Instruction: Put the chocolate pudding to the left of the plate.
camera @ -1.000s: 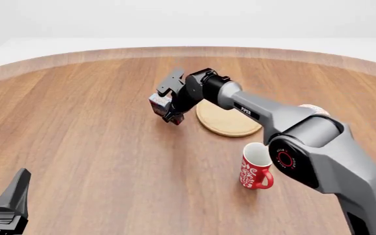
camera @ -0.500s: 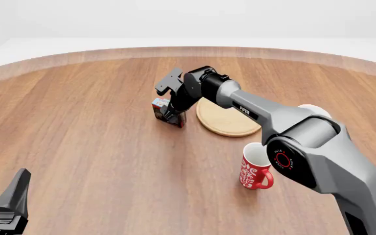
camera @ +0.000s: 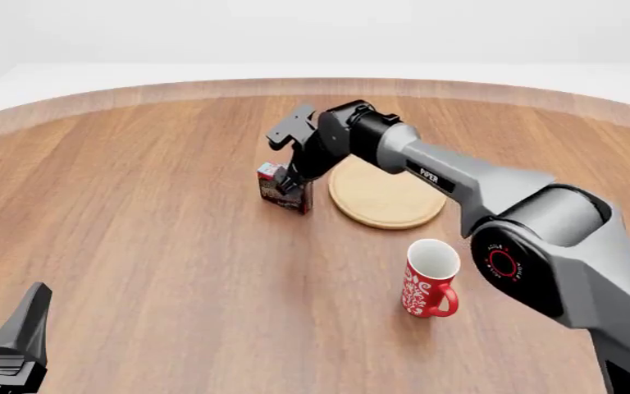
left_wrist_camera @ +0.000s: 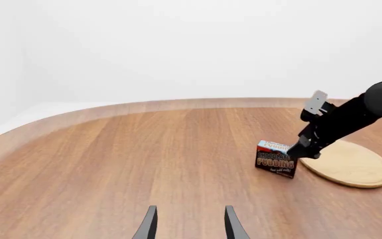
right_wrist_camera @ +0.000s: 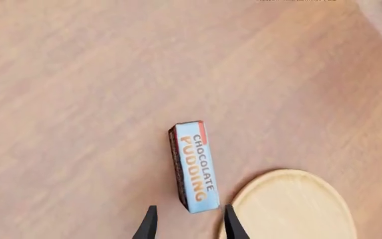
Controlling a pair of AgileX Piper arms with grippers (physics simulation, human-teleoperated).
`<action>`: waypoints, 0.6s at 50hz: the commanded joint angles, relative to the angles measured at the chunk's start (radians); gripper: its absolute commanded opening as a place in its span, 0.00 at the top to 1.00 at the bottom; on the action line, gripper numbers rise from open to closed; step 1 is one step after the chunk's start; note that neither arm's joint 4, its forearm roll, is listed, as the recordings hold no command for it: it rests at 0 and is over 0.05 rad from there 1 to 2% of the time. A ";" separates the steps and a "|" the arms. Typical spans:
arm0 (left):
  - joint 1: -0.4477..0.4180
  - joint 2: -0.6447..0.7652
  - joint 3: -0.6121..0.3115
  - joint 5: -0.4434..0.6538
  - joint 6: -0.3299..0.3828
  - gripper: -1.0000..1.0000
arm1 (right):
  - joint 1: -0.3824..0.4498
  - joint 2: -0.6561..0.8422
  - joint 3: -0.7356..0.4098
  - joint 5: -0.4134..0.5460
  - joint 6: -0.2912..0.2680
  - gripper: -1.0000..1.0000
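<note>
The pudding (camera: 283, 189) now stands released on the table at the plate's (camera: 386, 199) nine o'clock, as the right gripper (camera: 289, 176), jaws open and empty, lifts away; placement looks done.

Grey right arm (camera: 534, 222) bears white "PIPER" lettering, a red-ringed joint, black wrist and fingers (camera: 285, 182).

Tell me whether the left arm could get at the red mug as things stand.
Probably not easily: the left gripper sits at the near left, the red mug far across to the right, with the right arm close beside it. The table between looks bare.
</note>
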 commanded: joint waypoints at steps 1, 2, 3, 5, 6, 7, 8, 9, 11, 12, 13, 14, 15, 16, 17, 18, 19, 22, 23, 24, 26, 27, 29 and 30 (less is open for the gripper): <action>0.000 0.000 0.000 0.000 0.000 0.00 | -0.011 -0.126 0.154 -0.062 0.010 0.00; 0.000 0.000 0.000 0.000 0.000 0.00 | -0.014 -0.158 0.197 -0.078 0.013 0.00; 0.000 0.000 0.000 0.000 0.000 0.00 | -0.015 -0.177 0.223 -0.089 0.014 0.00; 0.000 0.000 0.000 0.000 0.000 0.00 | -0.018 -0.194 0.248 -0.103 0.016 0.00; 0.000 0.000 0.000 0.000 0.000 0.00 | -0.015 -0.207 0.267 -0.114 0.023 0.00; 0.000 0.000 0.000 0.000 0.000 0.00 | -0.015 -0.213 0.279 -0.121 0.024 0.00; 0.000 0.000 0.000 0.000 0.000 0.00 | -0.014 -0.219 0.290 -0.129 0.027 0.00; 0.000 0.000 0.000 0.000 0.000 0.00 | -0.008 -0.235 0.318 -0.145 0.036 0.00; 0.000 0.000 0.000 0.000 0.000 0.00 | -0.002 -0.252 0.339 -0.160 0.044 0.00; 0.000 0.000 0.000 0.000 0.000 0.00 | 0.001 -0.260 0.347 -0.167 0.049 0.00; 0.000 0.000 0.000 0.000 0.000 0.00 | 0.005 -0.273 0.363 -0.179 0.057 0.00; 0.000 0.000 0.000 0.000 0.000 0.00 | 0.007 -0.281 0.375 -0.188 0.062 0.00; 0.000 0.000 0.000 0.000 0.000 0.00 | 0.008 -0.289 0.388 -0.197 0.064 0.00; 0.000 0.000 0.000 0.000 0.000 0.00 | 0.012 -0.302 0.413 -0.211 0.071 0.00; 0.000 0.000 0.000 0.000 0.000 0.00 | 0.015 -0.313 0.434 -0.222 0.074 0.00; 0.000 0.000 0.000 0.000 0.000 0.00 | 0.023 -0.331 0.470 -0.238 0.080 0.00; 0.000 0.000 0.000 0.000 0.000 0.00 | 0.028 -0.352 0.510 -0.258 0.087 0.00; 0.000 0.000 0.000 0.000 0.000 0.00 | 0.035 -0.383 0.559 -0.289 0.106 0.00; 0.000 0.000 0.000 0.000 0.000 0.00 | 0.040 -0.414 0.605 -0.322 0.124 0.00; 0.000 0.000 0.000 0.000 0.000 0.00 | 0.040 -0.415 0.606 -0.323 0.124 0.00; 0.000 0.000 0.000 0.000 0.000 0.00 | 0.048 -0.448 0.651 -0.361 0.144 0.00; 0.000 0.000 0.000 0.000 0.000 0.00 | 0.054 -0.460 0.669 -0.374 0.151 0.00; 0.000 0.000 0.000 0.000 0.000 0.00 | 0.071 -0.505 0.727 -0.418 0.171 0.00; 0.000 0.000 0.000 0.000 0.000 0.00 | 0.079 -0.520 0.746 -0.428 0.180 0.00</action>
